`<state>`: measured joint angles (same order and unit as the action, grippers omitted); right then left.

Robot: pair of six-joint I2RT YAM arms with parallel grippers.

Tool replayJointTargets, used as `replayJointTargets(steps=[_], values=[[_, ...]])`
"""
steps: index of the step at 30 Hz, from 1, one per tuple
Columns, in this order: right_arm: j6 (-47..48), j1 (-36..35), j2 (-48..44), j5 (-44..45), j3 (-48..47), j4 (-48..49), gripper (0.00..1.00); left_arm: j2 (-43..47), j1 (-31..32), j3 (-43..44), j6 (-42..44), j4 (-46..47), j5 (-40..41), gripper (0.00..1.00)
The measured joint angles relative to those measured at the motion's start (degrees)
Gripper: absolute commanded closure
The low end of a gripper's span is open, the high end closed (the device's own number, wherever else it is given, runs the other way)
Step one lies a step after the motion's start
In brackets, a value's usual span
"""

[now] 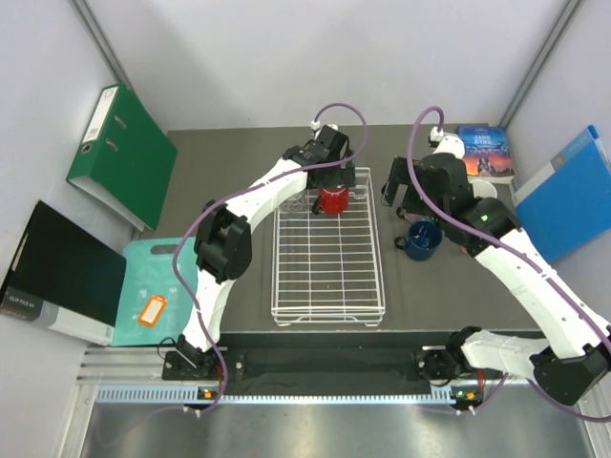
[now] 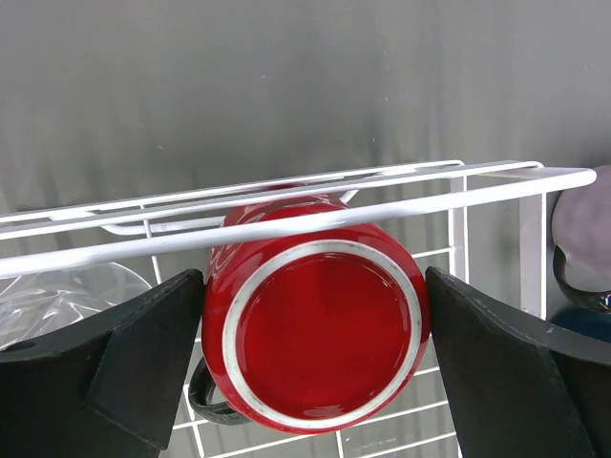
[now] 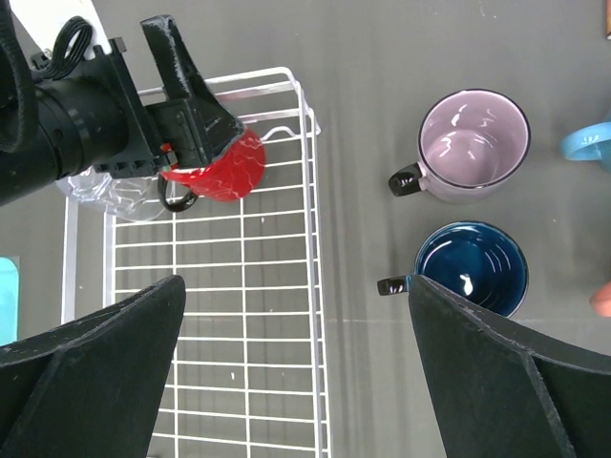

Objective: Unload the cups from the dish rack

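Top external view: the dish rack (image 1: 276, 267) is seen mid-tabletop (image 1: 220, 172), its long sides running far to near. The red mug (image 1: 333, 200) is seen bottom-up at the rack's far edge. The clear glass (image 1: 298, 203) is lodged just beside it, toward the rack's far-left corner; its orientation can't be told.

The L gripper (image 2: 315, 281) is set over the red mug w/ jaws spread wide, one finger on each side of the mug's wall. In the left wrist view the fingers (image 2: 143, 363) are seen right against that wall, but actual contact can't be told and no squeeze is shown.

The R gripper (image 3: 296, 315) is held open, nothing btwn its fingers, above the rack's right edge and the tabletop next to it. Right of the rack, mugs are stood upright on the tabletop. The dark blue mug (image 3: 473, 270) is placed closer to the near edge and the mauve mug (image 3: 474, 141) just beyond it, both handles turned toward the rack. The light blue mug (image 3: 584, 143) is cut off by the frame further right.
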<state>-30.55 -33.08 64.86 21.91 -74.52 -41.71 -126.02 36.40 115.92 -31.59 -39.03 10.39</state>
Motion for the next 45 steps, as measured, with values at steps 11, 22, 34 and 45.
replayJointTargets(steps=[11, 22, 34, 45], values=[[-0.09, 0.00, 0.00, -0.59, 0.31, 0.11, 0.00, -0.26, 0.26, 0.85, -0.70, -1.90, 2.60, 0.01], [-0.17, 0.22, -0.04, -1.90, 2.29, 0.63, 0.00, -0.28, 1.07, 0.96, -1.31, -6.84, 8.52, 0.05], [-0.09, 0.26, -0.37, -2.32, 2.64, 1.53, 0.01, -0.22, 1.20, 0.98, -0.76, -7.58, 8.52, 1.00], [0.13, 0.68, -1.79, -2.27, 2.64, 2.34, 0.00, 4.13, 0.76, -2.08, 0.31, -9.14, -0.81, 1.00]])
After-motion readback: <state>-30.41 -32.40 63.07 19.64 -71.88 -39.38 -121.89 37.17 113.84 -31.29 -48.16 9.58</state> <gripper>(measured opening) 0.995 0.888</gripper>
